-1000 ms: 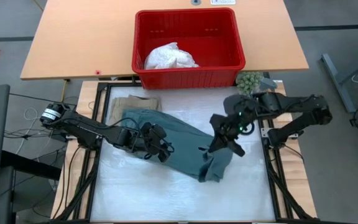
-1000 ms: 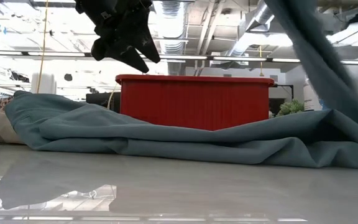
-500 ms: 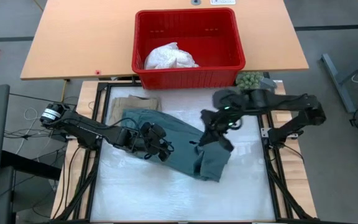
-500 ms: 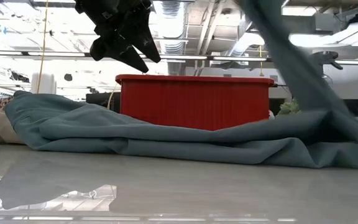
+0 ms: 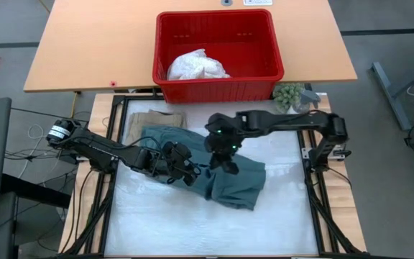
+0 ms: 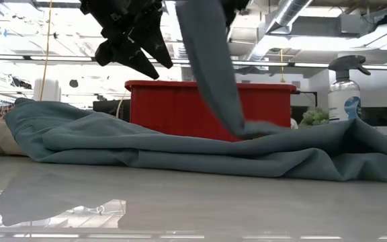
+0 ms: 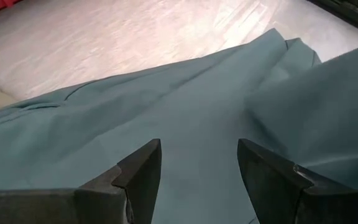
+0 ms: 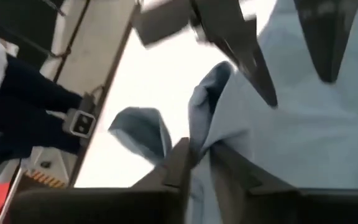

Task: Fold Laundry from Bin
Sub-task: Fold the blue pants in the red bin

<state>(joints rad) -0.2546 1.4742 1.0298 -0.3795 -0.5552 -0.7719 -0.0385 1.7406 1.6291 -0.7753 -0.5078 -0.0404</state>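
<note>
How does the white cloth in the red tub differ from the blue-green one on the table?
The white garment sits bunched in a small heap inside the bin; the teal garment lies spread on the table, looking much larger. No gripper touches the white one, while the right gripper pinches a fold of the teal one and lifts it, and the left gripper hangs open above it. Both are soft, plain-coloured cloth.

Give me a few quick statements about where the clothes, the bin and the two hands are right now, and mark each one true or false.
1. A white garment lies in the red bin. True.
2. The teal garment is in the bin. False: it lies on the table in front of the bin.
3. The right hand has teal cloth between its fingers. True.
4. The left hand is shut on the beige garment. False: it is open above the teal garment.
</note>
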